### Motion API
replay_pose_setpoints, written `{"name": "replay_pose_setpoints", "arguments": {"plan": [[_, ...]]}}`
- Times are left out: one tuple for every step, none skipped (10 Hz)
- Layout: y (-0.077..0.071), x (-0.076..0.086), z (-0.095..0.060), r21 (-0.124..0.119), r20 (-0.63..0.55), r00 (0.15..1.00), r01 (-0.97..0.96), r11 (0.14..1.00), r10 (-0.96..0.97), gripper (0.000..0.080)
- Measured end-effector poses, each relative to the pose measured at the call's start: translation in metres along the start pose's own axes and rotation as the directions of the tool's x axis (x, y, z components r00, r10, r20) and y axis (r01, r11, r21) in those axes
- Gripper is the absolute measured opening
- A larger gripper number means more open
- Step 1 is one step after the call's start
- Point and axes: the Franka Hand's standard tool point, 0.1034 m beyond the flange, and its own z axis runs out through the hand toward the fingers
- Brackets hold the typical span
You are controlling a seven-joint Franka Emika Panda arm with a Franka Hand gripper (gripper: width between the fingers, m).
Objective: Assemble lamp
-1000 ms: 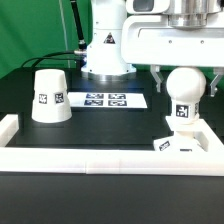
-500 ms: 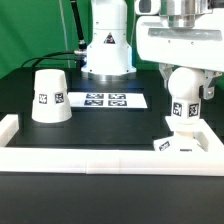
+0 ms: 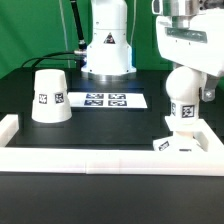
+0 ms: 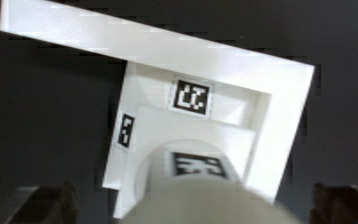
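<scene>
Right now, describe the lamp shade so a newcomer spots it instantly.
Find the white robot pedestal at the back of the black table, then the flat marker board in front of it. The shade stands alone just to the exterior view's left of that board. It's the only tapered cup, wide end down; the bulb opposite is round.

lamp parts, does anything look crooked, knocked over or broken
Nothing stands out. The bulb stands upright on the base, which sits by the corner of the border rail. The shade stands intact, wide end down, apart on the exterior view's left, not yet fitted. No damage shows.
</scene>
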Motion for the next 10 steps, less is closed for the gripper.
{"name": "replay_pose_setpoints", "arguments": {"plan": [[-0.0001, 0.0, -0.0002, 0.0, 0.0, 0.999, 0.047, 0.999, -0.047, 0.068], [-0.0022, -0.0006, -0.0023, 0.0, 0.002, 0.992, 0.129, 0.992, -0.129, 0.0696], [-0.0047, -0.0015, -0.0052, -0.003, 0.005, 0.975, 0.221, 0.975, -0.221, 0.0696], [-0.0064, -0.0005, -0.007, 0.001, 0.004, 0.937, 0.348, 0.937, -0.348, 0.0699], [-0.006, 0.0, -0.0066, 0.002, 0.003, 0.905, 0.424, 0.905, -0.424, 0.0699], [-0.0059, 0.0001, -0.0064, 0.001, 0.003, 0.881, 0.473, 0.881, -0.473, 0.0699], [-0.0058, 0.0003, -0.0064, 0.001, 0.002, 0.833, 0.553, 0.833, -0.553, 0.0699], [-0.0058, 0.0004, -0.0063, 0.001, 0.002, 0.795, 0.606, 0.795, -0.606, 0.0699], [-0.0051, 0.0006, -0.0062, -0.009, 0.0, 0.746, 0.666, 0.746, -0.666, 0.0699], [-0.0028, 0.0016, -0.0057, -0.049, -0.007, 0.618, 0.785, 0.617, -0.786, 0.0699]]}}
